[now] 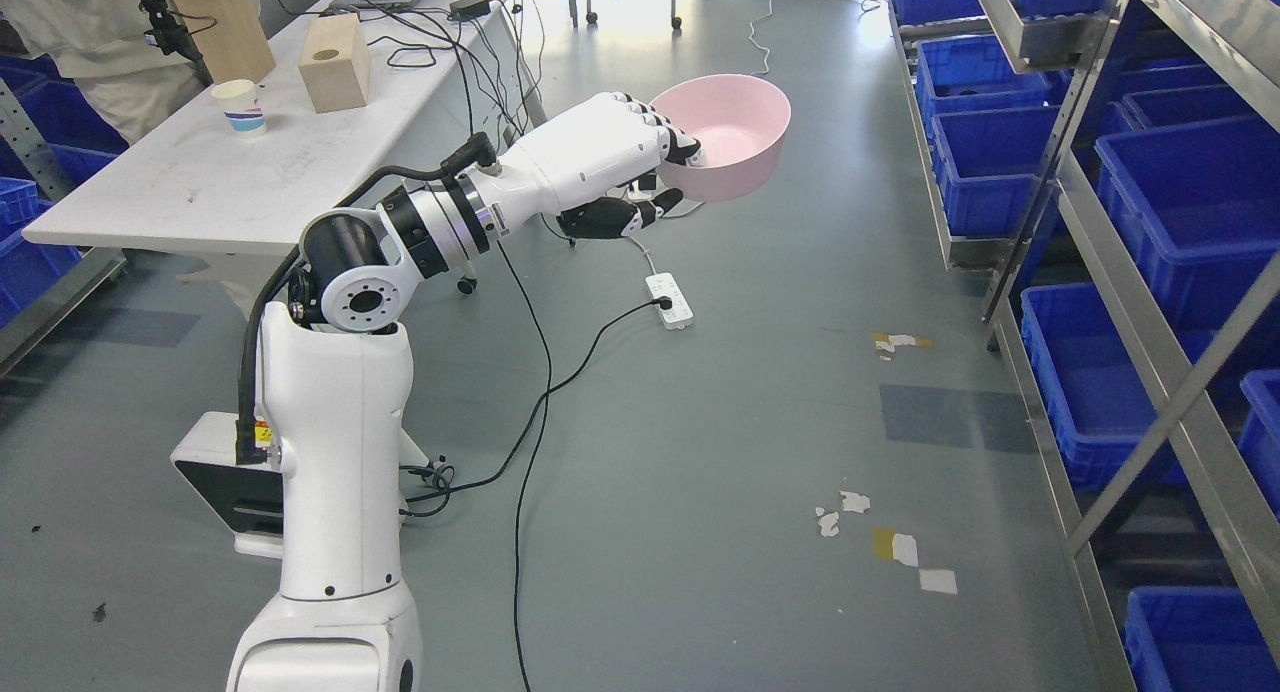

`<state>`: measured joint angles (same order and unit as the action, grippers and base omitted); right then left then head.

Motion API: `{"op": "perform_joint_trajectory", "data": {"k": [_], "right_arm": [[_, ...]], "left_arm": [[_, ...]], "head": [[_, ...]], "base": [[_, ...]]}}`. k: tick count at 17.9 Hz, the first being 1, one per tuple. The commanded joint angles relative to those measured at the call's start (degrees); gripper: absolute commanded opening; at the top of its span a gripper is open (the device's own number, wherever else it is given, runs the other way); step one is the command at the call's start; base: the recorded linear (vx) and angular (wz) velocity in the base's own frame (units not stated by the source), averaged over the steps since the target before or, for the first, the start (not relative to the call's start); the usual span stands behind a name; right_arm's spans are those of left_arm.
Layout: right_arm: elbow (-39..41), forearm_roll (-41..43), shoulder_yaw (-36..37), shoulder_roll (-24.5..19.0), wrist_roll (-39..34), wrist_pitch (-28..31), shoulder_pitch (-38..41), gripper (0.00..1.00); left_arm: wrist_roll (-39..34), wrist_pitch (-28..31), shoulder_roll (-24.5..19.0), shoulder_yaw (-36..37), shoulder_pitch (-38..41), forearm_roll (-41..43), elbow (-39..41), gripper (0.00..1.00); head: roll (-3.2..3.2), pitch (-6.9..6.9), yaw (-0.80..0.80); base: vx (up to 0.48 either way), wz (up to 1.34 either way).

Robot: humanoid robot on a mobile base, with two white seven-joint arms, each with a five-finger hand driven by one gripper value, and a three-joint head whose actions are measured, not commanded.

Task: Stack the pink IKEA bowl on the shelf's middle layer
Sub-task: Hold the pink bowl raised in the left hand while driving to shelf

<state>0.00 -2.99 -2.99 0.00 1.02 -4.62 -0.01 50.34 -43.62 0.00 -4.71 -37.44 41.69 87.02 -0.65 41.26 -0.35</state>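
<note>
My left hand (665, 172) is shut on the near rim of a pink bowl (735, 132) and holds it upright in the air above the grey floor. The fingers (660, 122) lie over the rim and the thumb sits under the bowl. The white left arm reaches up from the lower left. A metal shelf (1110, 272) with blue bins stands along the right edge, apart from the bowl. My right arm does not show.
A white table (200, 182) at the upper left holds a paper cup (240, 105) and wooden blocks (335, 64). A person stands behind it. Cables and a power strip (670, 302) lie on the floor below the bowl.
</note>
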Motion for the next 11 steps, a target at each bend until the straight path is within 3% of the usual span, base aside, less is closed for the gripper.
{"op": "perform_joint_trajectory", "data": {"k": [1,11], "right_arm": [[1.0,0.0,0.0,1.0,0.0,0.0,0.3,1.0],[1.0,0.0,0.0,1.0,0.0,0.0,0.2,1.0]], "left_arm": [[-0.1,0.0,-1.0,0.0,0.0,0.0,-0.1,0.03],[-0.2,-0.2,-1.0,-0.4,-0.1,-0.2,0.0,0.03]], "head": [[0.0,0.0,0.0],[0.0,0.0,0.0]], "base": [[0.381,0.16],[0.358,0.13]]}}
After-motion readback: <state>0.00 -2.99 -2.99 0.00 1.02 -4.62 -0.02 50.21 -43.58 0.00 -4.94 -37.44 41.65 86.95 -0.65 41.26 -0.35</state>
